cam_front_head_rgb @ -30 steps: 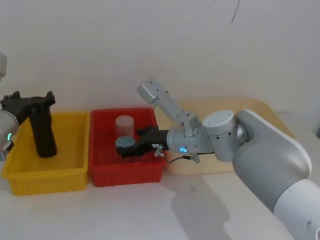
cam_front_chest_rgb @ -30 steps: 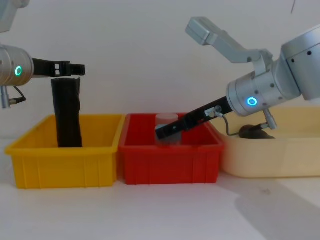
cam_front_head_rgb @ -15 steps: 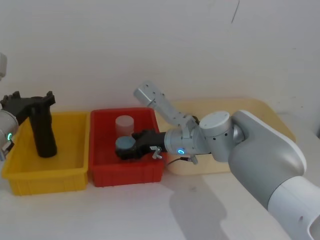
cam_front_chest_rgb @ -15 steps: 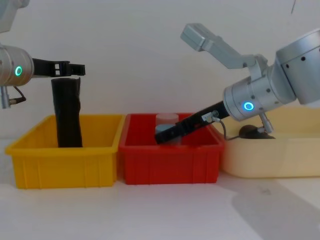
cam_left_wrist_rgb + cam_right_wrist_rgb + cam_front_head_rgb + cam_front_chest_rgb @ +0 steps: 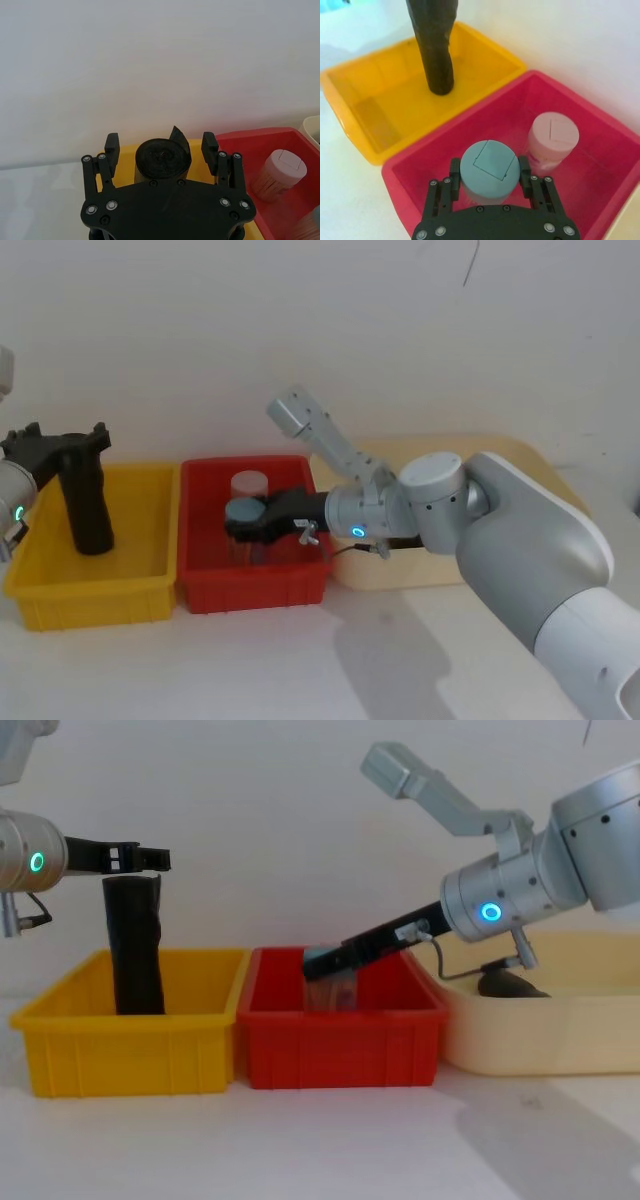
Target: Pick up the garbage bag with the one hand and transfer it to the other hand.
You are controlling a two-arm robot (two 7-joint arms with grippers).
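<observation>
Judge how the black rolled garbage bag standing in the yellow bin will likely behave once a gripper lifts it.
The garbage bag is rolled plastic with a bend partway up, so it probably flexes rather than staying rigid. Tall and narrow, standing in the yellow bin, it may tip if nudged. The left gripper straddles its top, open.

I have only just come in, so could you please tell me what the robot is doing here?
The left end effector hovers open around the top of the garbage bag, which stands upright in the yellow bin; its fingers flank the roll without visibly touching it. The right end effector is shut on a grey-blue capped container, held over the red bin, beside a pink capped container.
</observation>
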